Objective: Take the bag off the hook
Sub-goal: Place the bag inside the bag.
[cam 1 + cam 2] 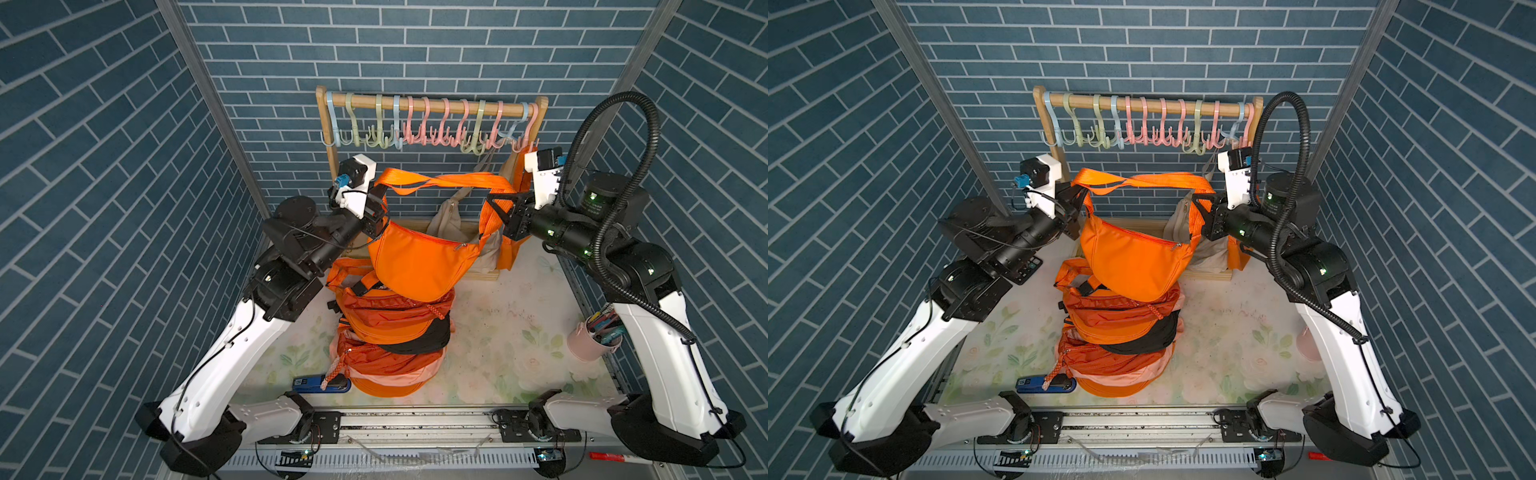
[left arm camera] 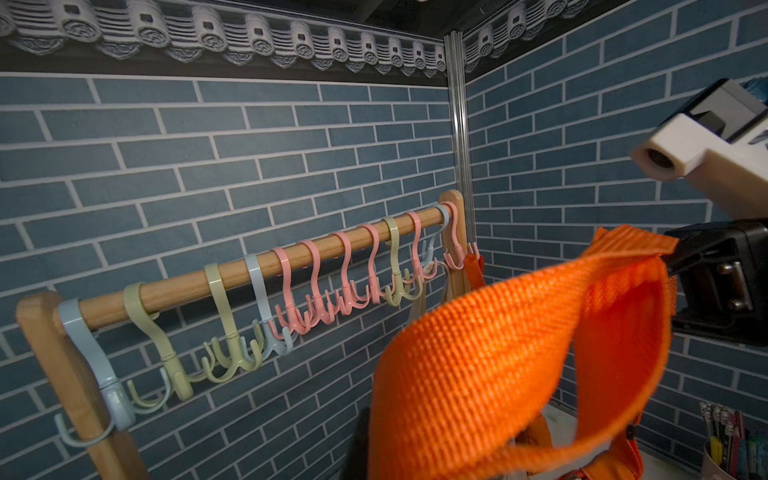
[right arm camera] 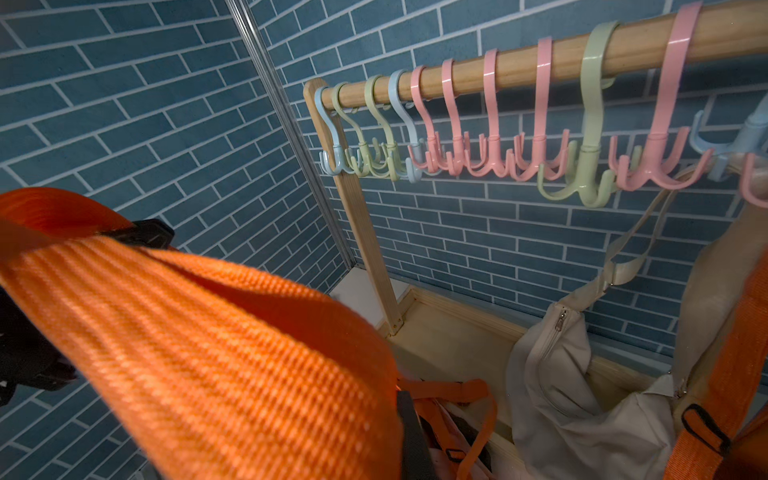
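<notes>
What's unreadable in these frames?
- Left gripper: jaws buried under the strap, both top views and left wrist view.
- Cream bag: which of the hooks holds it; they overlap, right wrist view.
- Cup contents: too small, in a top view.
- Blue item: partly under a cord from the bag pile.

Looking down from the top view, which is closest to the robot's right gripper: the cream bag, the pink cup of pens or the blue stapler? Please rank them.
1. cream bag, hanging on the rack just beside the right gripper.
2. pink cup, at the table's right edge.
3. blue stapler, front left, plainly farthest.
</notes>
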`<state>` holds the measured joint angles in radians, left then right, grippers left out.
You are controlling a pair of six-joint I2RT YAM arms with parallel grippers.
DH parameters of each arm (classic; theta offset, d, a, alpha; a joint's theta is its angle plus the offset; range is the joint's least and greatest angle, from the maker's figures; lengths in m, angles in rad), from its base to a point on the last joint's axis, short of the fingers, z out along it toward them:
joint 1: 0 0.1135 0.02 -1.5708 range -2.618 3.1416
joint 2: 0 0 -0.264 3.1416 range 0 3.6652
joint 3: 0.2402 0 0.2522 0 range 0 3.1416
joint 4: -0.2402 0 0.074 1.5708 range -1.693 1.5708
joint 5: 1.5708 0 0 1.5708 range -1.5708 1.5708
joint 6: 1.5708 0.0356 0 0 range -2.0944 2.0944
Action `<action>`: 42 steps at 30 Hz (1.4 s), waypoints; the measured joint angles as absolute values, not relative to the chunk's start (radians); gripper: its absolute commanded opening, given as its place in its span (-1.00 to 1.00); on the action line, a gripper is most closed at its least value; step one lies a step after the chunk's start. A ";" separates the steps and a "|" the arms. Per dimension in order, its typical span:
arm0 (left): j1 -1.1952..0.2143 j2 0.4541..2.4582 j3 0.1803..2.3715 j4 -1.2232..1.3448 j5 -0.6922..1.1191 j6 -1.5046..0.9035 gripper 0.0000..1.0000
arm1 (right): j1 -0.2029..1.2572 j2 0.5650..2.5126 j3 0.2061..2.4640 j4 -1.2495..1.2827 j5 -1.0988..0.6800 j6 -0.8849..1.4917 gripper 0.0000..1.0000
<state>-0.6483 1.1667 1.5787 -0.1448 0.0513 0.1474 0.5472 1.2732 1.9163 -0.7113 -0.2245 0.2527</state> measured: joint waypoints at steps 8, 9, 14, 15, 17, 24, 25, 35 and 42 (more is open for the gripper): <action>-0.648 0.995 1.531 -0.312 0.035 0.146 -1.00 | 0.630 1.259 1.915 -0.727 -0.194 0.229 -1.00; -0.648 0.979 1.531 -0.331 0.038 0.146 -1.00 | 0.638 1.255 1.915 -0.728 -0.194 0.228 -1.00; -0.649 0.929 1.542 -0.428 0.067 0.144 -1.00 | 0.683 1.236 1.922 -0.737 -0.191 0.226 -1.00; -0.649 0.928 1.554 -0.452 0.073 0.146 -1.00 | 0.690 1.236 1.927 -0.741 -0.187 0.226 -1.00; -0.649 0.927 1.585 -0.499 0.084 0.147 -1.00 | 0.706 1.237 1.940 -0.752 -0.181 0.226 -1.00; -0.649 0.899 1.639 -0.597 0.126 0.147 -1.00 | 0.763 1.237 1.972 -0.785 -0.152 0.207 -1.00; -0.649 0.895 1.644 -0.609 0.131 0.146 -1.00 | 0.770 1.237 1.976 -0.790 -0.146 0.203 -1.00; -0.650 0.875 1.603 -0.655 0.089 0.119 -1.00 | 0.789 1.219 1.879 -0.764 -0.106 0.200 -1.00; -0.649 0.828 1.363 -0.628 -0.068 0.065 -1.00 | 0.783 1.240 1.677 -0.722 -0.017 0.197 -1.00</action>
